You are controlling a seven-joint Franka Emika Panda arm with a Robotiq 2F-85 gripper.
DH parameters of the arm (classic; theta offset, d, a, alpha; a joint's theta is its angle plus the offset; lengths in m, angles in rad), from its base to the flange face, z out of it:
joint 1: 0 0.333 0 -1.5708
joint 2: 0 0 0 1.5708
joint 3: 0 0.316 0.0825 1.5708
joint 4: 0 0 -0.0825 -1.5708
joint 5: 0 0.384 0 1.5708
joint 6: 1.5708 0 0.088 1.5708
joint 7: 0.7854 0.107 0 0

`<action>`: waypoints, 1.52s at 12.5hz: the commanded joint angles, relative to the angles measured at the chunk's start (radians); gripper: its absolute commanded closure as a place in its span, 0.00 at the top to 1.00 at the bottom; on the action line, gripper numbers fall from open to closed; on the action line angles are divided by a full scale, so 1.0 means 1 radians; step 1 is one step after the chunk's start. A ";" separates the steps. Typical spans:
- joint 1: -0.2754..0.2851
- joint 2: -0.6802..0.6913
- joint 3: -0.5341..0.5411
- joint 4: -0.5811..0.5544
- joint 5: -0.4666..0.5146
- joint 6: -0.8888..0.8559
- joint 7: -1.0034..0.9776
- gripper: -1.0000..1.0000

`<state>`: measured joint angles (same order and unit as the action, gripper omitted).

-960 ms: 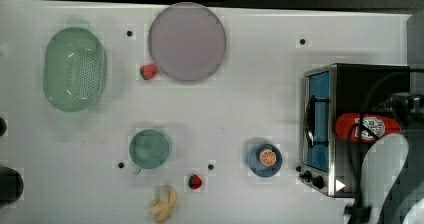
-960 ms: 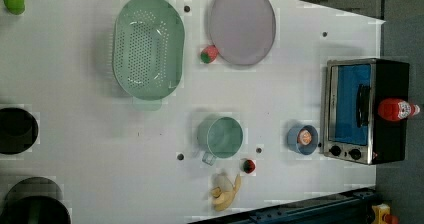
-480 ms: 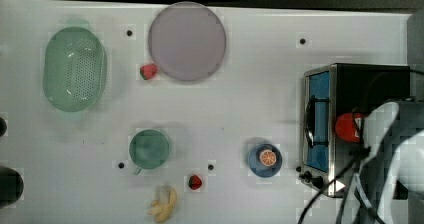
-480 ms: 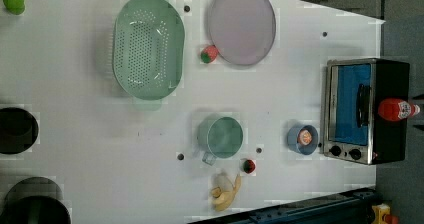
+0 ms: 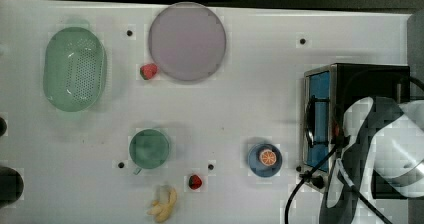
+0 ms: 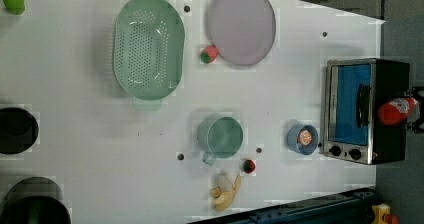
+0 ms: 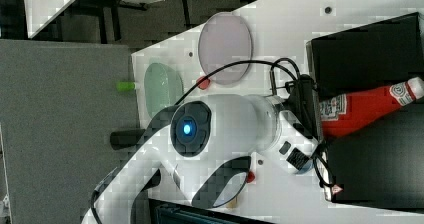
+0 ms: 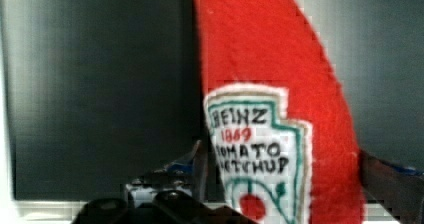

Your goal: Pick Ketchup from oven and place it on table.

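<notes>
With its two dark fingers (image 8: 197,166) spread wide, the black gripper (image 8: 280,176) straddles the lower body of the small red plastic Ketchup bottle (image 8: 277,109) with the white-and-dark label; the bottle lies between the fingers, ungrasped. That bottle (image 7: 367,106) lies on its side on the black top of the boxy silver-fronted toaster oven (image 7: 370,49), with the gripper at its base end in the right view. Beneath the oven (image 6: 367,111) spreads the large flat white table (image 6: 280,184).
</notes>
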<state>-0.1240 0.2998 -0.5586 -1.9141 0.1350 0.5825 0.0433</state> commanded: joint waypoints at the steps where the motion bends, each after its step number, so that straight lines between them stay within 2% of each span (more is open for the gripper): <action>1: -0.013 -0.035 -0.011 -0.044 0.042 0.054 0.000 1.00; 2: -0.013 -0.035 -0.012 -0.053 0.041 0.056 0.000 1.00; 4: -0.013 -0.035 -0.013 -0.062 0.042 0.056 0.000 0.72; 5: -0.013 -0.039 -0.013 -0.059 0.041 0.055 0.000 0.65; 8: -0.011 -0.064 -0.012 -0.038 0.034 0.049 0.000 0.65; 11: 0.022 -0.127 0.006 0.059 -0.020 -0.007 0.000 0.65; 14: 0.067 -0.189 0.048 0.206 -0.120 -0.182 0.000 0.65; 17: 0.104 -0.221 0.135 0.315 -0.122 -0.371 0.000 0.65; 19: 0.133 -0.235 0.228 0.343 -0.122 -0.465 0.000 0.65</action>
<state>-0.0649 0.0257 -0.3616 -1.5938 -0.0030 0.1294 0.0450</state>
